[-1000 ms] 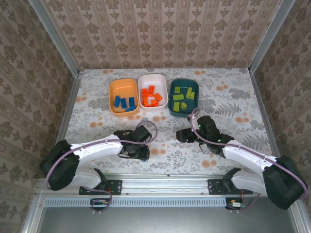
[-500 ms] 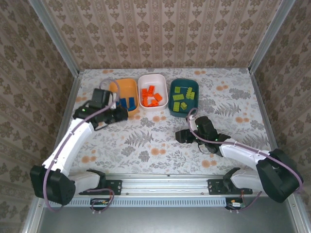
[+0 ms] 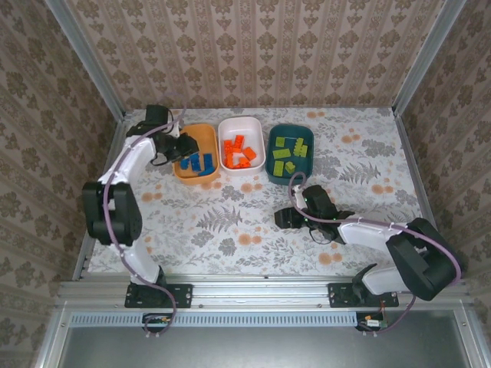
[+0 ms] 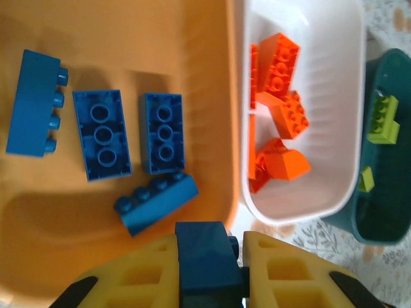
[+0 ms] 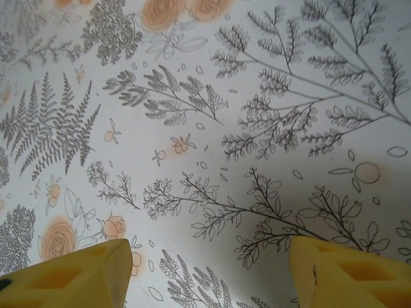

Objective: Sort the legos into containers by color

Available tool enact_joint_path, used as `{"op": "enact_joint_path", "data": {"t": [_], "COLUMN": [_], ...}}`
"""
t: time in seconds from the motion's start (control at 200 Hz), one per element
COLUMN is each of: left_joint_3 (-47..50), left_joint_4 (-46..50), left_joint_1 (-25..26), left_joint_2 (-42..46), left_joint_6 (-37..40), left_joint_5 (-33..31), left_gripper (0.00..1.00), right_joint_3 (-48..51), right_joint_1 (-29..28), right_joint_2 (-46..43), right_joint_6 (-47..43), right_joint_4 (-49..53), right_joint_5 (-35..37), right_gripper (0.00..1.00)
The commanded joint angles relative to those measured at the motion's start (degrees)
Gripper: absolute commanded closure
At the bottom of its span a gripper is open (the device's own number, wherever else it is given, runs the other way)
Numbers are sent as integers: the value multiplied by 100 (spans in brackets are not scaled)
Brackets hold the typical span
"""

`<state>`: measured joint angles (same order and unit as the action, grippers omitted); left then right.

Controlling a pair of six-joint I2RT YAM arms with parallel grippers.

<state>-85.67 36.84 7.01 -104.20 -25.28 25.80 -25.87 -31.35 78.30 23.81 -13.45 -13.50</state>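
Left hand (image 4: 209,273) is clamped on a blue brick (image 4: 202,253), hanging over the left side of the orange tub (image 4: 160,51). That tub is my blue bin, with four blue bricks (image 4: 103,131) lying loose on its floor, so I judge this is the drop spot and only the release is left. White tub (image 4: 334,141) just beside it takes the orange bricks (image 4: 282,61). Teal tub (image 4: 379,218) on its other side takes the green bricks (image 4: 382,119). All three sit in a row at the back of the bench (image 3: 222,222), probably so either arm can reach them. Right hand (image 5: 205,269) sits low over bare bench, jaws apart with nothing between them; I reckon it's parked out of the left arm's way. Every brick I can see is in a tub or in the left hand, so sorting looks nearly finished. Bench surface is a pale floral print, flat and matte. Patterned-wallpaper walls (image 3: 261,54) box the cell on three sides, with a metal rail (image 3: 253,287) along the near edge.
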Motion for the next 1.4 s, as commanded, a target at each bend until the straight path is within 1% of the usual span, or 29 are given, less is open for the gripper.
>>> {"op": "enact_joint_path", "data": {"t": [0.0, 0.12, 0.15, 0.34, 0.56, 0.655, 0.78, 0.915, 1.06, 1.28, 1.395], "left_joint_3": [-543, -1007, -1083, -1577, -2131, -2397, -2602, -2692, -2676, -2605, -2605], "left_joint_4": [-75, 31, 25, 83, 107, 181, 187, 158, 139, 133, 148], "left_joint_1": [-42, -75, -86, -164, -207, -208, -243, -246, -221, -209, -206], "left_joint_2": [-523, -1076, -1182, -1837, -2311, -2508, -2694, -2839, -2912, -2930, -2930], "left_joint_6": [-26, 65, 75, 149, 210, 224, 212, 158, 191, 237, 226], "left_joint_5": [295, 257, 259, 252, 206, 186, 180, 240, 223, 188, 194], "left_gripper": [77, 78, 78, 78, 77, 76, 75, 74, 74, 73, 67], "right_joint_3": [-93, -168, -194, -360, -504, -572, -647, -809, -806, -768, -823], "right_joint_1": [-77, -132, -147, -237, -370, -452, -650, -1115, -1347, -1390, -1395], "right_joint_2": [100, 106, 282, 474, 620, 673, 751, 817, 782, 751, 810], "right_joint_6": [74, 78, 69, 69, 78, 50, 25, -152, -252, -289, -307], "right_joint_4": [-202, -188, -176, -102, -26, 13, 27, 157, 77, 9, 42], "right_joint_5": [-145, -153, -154, -156, -127, -97, 31, 552, 863, 910, 898], "right_gripper": [33, 33, 33, 33, 33, 33, 33, 33, 34, 34, 34]}}
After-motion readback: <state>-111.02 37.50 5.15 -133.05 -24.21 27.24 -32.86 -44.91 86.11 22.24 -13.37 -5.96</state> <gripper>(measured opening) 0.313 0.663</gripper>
